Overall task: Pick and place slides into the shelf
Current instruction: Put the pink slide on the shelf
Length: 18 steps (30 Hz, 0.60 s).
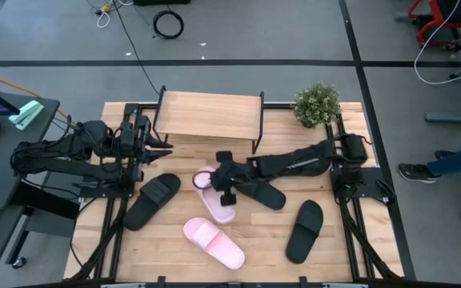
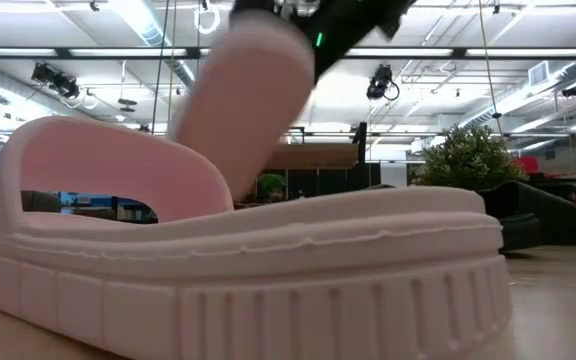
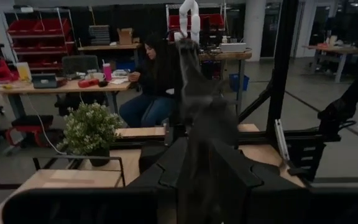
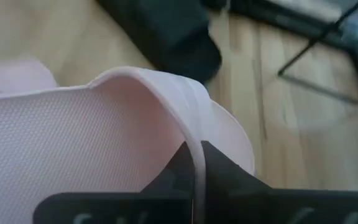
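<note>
The right gripper (image 4: 194, 163) pinches the thin rim of a pale pink slide (image 4: 92, 124), its smooth strap arching just ahead of the jaws, near the shelf (image 1: 208, 114). The left gripper (image 1: 165, 144) is partly open.

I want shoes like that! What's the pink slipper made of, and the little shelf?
The pink slide looks like soft molded foam or rubber: matte, one piece, with ridges along the sole's side. The shelf seems to have a light wooden top, showing pale grain, on thin black legs that are probably metal.
</note>
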{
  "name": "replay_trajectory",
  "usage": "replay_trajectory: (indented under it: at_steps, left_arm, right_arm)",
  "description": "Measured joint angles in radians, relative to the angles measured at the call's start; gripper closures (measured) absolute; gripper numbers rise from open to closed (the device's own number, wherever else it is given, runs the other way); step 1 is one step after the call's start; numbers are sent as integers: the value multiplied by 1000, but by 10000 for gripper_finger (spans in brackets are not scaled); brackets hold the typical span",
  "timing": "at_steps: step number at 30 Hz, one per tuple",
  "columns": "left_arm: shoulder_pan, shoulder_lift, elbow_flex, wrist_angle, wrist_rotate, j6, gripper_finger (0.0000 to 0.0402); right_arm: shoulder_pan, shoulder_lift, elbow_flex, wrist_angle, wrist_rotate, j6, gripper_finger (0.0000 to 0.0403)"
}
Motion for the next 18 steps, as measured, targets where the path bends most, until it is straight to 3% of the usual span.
replay_trajectory:
  at_steps: [8, 14, 18]
  left_arm:
    - [-1, 0, 0, -19, 0, -76, 340]
    - [-1, 24, 0, -158, 0, -196, 352]
    - [-2, 66, 0, -222, 0, -211, 357]
  right_arm:
    - [85, -160, 1, -12, 78, 12, 393]
    - [109, -199, 1, -60, 92, 9, 390]
    - [106, -204, 1, -78, 159, 9, 393]
